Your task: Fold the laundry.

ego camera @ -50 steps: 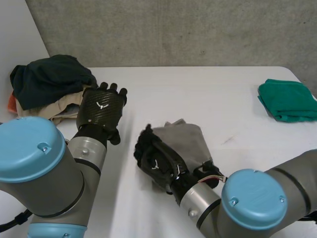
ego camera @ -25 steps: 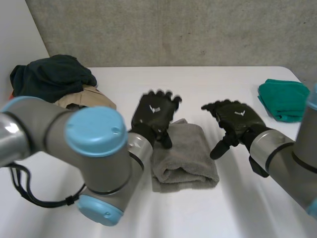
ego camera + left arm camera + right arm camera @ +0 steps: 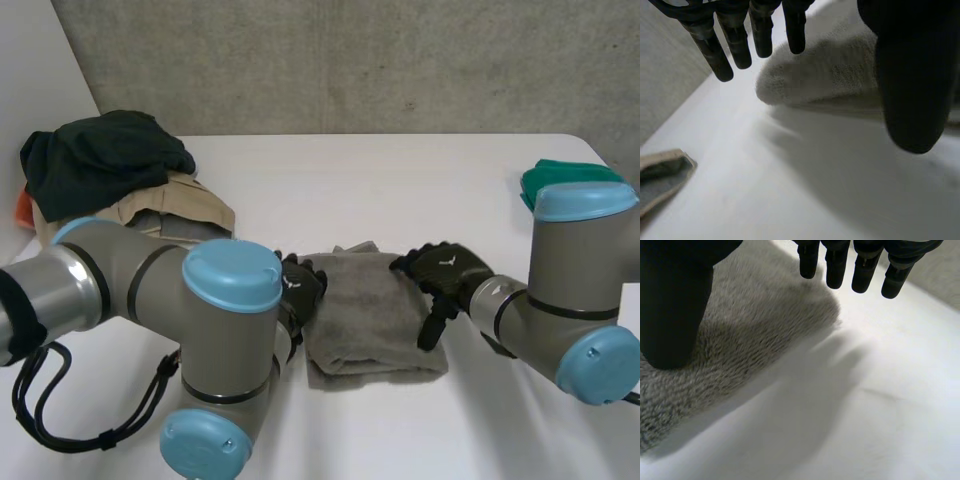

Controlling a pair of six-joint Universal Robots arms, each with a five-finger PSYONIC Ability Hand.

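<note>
Right hand (image 3: 446, 271) lowered at towel (image 3: 366, 322) edge.

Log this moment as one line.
grey towel: folded, on table | left robot hand: open, at its left edge | right robot hand: open, at its right edge

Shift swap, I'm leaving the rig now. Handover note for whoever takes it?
Hands: left hand open, at the grey towel on its left edge; right hand open, at its right edge.
Done: grey towel lies folded mid-table; green cloth sits folded at far right.
Left: clothes pile, dark and beige, at far left, unfolded.
</note>
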